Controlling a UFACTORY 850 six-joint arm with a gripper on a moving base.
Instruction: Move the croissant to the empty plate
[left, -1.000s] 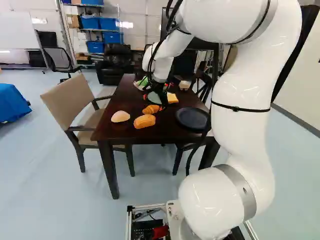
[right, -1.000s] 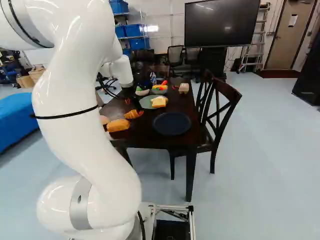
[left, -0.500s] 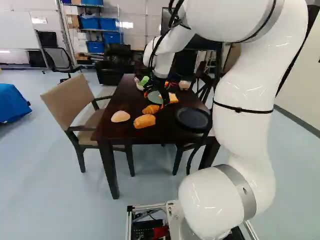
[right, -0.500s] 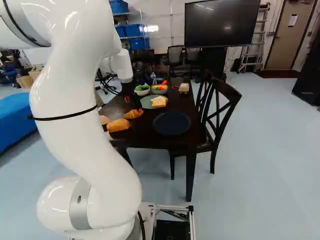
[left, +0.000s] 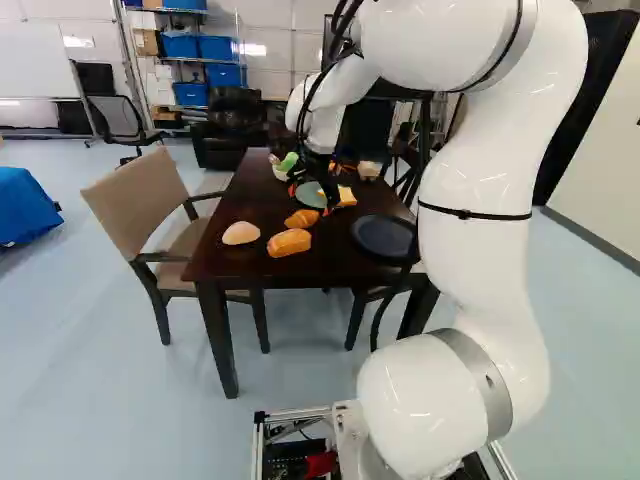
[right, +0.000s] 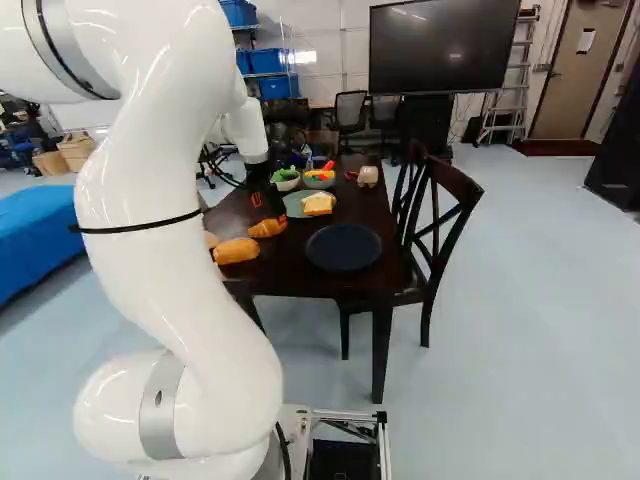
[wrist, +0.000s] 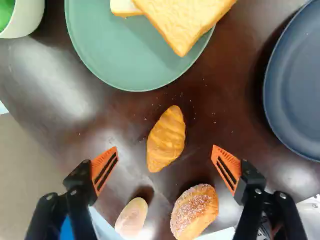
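Observation:
My gripper hangs over the table beside the croissant in the right base view. Seen from the wrist, the gripper is open, its orange pads standing wide on either side of the croissant, above it and not touching. The croissant lies on bare dark wood. The empty plate, dark blue, is off to one side of it; the same plate lies near the table's edge in the left base view.
A green plate with bread slices is ahead of the croissant. A sugared bun and a pale roll lie near the fingers. Bowls stand farther back. Chairs flank the table.
The arm's upper links have shifted and the gripper has moved slightly over the table beside the croissant, staying open. The base, plates and food have not moved.

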